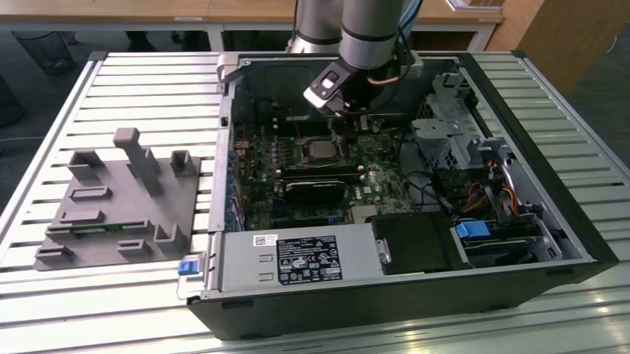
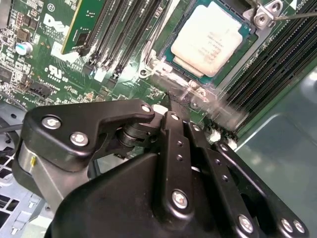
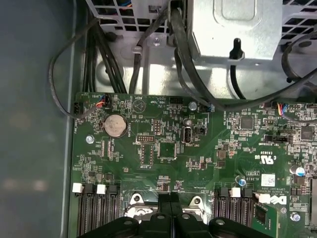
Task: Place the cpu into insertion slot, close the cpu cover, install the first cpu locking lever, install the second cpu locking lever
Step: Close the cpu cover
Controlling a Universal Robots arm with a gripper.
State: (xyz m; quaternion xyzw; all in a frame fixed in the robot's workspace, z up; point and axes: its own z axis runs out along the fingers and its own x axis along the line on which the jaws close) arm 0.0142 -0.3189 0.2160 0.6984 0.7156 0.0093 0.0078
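The exterior view takes in the whole scene: an open computer case (image 1: 394, 302) lies on the slatted desk (image 1: 128, 88). One grey moulded fixture (image 1: 118, 199) stands on the exterior view's left. One arm (image 1: 369, 29) reaches down from the far side into the far part of the case.

The second wrist view gives the close look. One cpu (image 2: 210, 37), its pale metal top up, sits flat in the insertion slot (image 2: 148, 62), with long black memory slots (image 2: 267, 64) on both sides. The cpu cover (image 2: 245, 57) appears to lie down as a grey frame around the chip, but I cannot tell whether it is latched. One green memory card (image 2: 91, 22) stands in a slot.

The first wrist view looks along the green board (image 3: 163, 148) instead. It shows one round coin cell (image 3: 115, 125), a bundle of black cables (image 3: 183, 59), and two silvery screw tabs (image 3: 136, 200) flanking the fingertips.

The claw (image 1: 340, 118) hangs low over the right edge of the slot. In both wrist views the claw (image 2: 171, 101) (image 3: 170, 196) has its two fingers pressed together, with a thin seam between them. The tips are just beside the slot's rim and apart from the cpu. No pinched object shows between the fingers.
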